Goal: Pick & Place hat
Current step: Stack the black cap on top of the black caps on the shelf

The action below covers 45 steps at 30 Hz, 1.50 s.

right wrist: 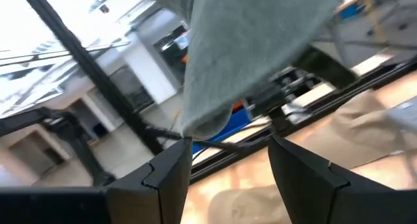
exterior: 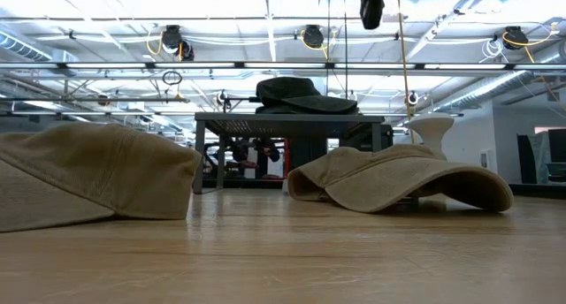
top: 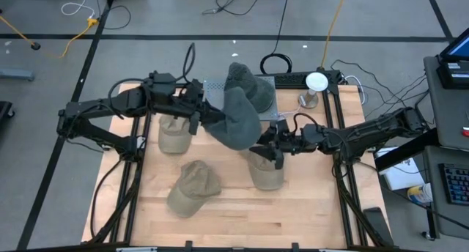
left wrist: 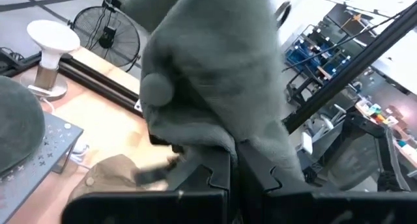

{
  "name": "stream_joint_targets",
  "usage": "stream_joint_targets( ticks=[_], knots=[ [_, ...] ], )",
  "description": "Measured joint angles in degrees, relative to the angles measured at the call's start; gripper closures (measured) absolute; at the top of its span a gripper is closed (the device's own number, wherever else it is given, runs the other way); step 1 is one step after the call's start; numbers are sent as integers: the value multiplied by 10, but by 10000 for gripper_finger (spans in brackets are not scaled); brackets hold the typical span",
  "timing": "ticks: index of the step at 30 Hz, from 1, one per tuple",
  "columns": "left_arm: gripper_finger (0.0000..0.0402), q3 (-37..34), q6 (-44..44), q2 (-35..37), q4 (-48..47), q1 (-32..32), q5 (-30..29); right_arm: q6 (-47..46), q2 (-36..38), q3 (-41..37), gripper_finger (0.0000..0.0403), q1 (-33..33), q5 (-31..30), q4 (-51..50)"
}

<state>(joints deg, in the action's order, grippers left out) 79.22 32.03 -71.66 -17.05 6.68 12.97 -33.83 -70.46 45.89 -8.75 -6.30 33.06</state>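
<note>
L gripper (top: 204,117) is clamping tight on the grey hat (top: 238,119), holding it up over table centre. Hat's long axis is running roughly 11 to 5 o'clock, hanging down. R gripper (top: 265,151) is sitting at hat's 5 o'clock, fingers (right wrist: 168,168) half open, gripping nothing. Another grey hat (top: 248,82) is lying on the rack at 12 o'clock

Wooden worktop (top: 234,215), white mushroom-shaped lamp (top: 316,82) at far right edge, perforated metal platform (top: 214,87) beside it, cables (top: 242,3) on floor
</note>
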Motion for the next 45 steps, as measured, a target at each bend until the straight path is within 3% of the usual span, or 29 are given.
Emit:
stream_joint_targets(
  ticks=[16,24,35,39,45],
  knots=[
    [396,0,-4,0,-26,5,-38,-8,1,0,206,0,51,28],
    [396,0,2,0,-42,5,-90,1,1,0,206,0,88,30],
    [396,0,0,1,-38,0,-90,31,1,0,210,6,46,95],
    [396,0,-1,1,-37,0,-90,32,1,1,254,6,46,116],
    [395,0,-24,1,-25,0,-81,19,1,1,385,6,15,111]
  ],
)
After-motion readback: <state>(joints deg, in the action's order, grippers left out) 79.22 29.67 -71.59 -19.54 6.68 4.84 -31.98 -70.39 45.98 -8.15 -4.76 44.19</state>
